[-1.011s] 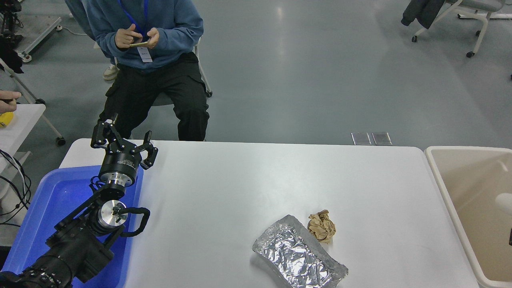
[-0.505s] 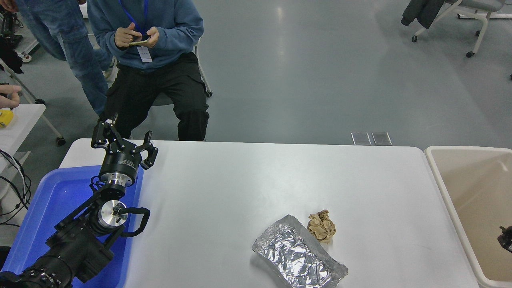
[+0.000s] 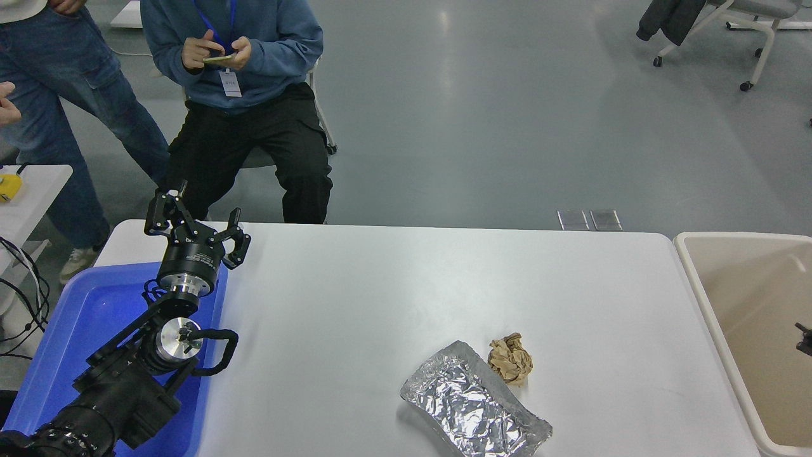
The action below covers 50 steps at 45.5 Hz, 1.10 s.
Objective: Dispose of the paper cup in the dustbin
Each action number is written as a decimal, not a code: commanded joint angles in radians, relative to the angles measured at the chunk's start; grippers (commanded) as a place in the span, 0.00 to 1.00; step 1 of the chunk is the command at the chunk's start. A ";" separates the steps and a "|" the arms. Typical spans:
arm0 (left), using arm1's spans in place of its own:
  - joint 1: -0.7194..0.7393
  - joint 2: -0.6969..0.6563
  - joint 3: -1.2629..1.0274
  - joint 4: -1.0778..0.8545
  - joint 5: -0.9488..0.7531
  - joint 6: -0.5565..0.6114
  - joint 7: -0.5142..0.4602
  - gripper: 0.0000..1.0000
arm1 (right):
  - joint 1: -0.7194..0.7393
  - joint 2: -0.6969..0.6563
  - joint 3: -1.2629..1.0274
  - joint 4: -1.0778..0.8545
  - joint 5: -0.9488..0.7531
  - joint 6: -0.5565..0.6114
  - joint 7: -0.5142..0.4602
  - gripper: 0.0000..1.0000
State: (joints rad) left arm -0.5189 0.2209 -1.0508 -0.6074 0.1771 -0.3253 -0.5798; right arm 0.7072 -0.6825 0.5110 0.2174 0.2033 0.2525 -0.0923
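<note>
Right gripper [image 3: 804, 338] barely in view over the dustbin [image 3: 698, 289], far right; grip state unclear. Left gripper [image 3: 195, 225] parked over the blue bin [image 3: 38, 374], fingers spread.

The white table [image 3: 393, 285] lies bare across its middle and far side. Near its front edge, the foil pouch [image 3: 472, 403] and crumpled brown paper ball [image 3: 510, 358] sit side by side. The dustbin [image 3: 694, 279] stands open-topped at the right.

It looked like a robotics lab or test hall: a wide glossy grey floor [image 3: 507, 114], wheeled office chairs [image 3: 729, 25], loose cables [image 3: 25, 292], and 3 people [image 3: 247, 95] waiting beside the white work surface [image 3: 412, 298].
</note>
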 commanded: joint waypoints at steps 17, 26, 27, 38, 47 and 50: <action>0.000 0.000 0.000 0.001 0.001 0.000 -0.002 1.00 | 0.155 -0.186 0.084 0.568 -0.067 0.105 0.035 0.99; 0.000 0.000 0.000 0.001 -0.001 0.000 -0.002 1.00 | 0.155 -0.078 0.118 0.602 -0.191 0.062 0.121 0.99; 0.000 0.000 0.000 0.001 -0.001 -0.001 -0.002 1.00 | 0.155 -0.068 0.123 0.612 -0.191 0.053 0.123 0.99; 0.000 0.000 0.000 0.001 -0.001 0.000 -0.002 1.00 | 0.127 0.102 0.198 0.697 -0.191 -0.076 0.123 0.99; 0.000 0.000 0.000 0.001 -0.001 -0.001 -0.002 1.00 | 0.098 0.257 0.216 0.683 -0.191 -0.119 0.124 0.99; 0.000 0.000 0.000 0.001 0.001 0.000 -0.002 1.00 | 0.081 0.299 0.244 0.680 -0.194 -0.121 0.124 0.99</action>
State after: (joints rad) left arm -0.5185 0.2212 -1.0508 -0.6053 0.1772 -0.3256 -0.5813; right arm 0.8272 -0.5505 0.6993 0.8857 0.0208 0.1821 0.0275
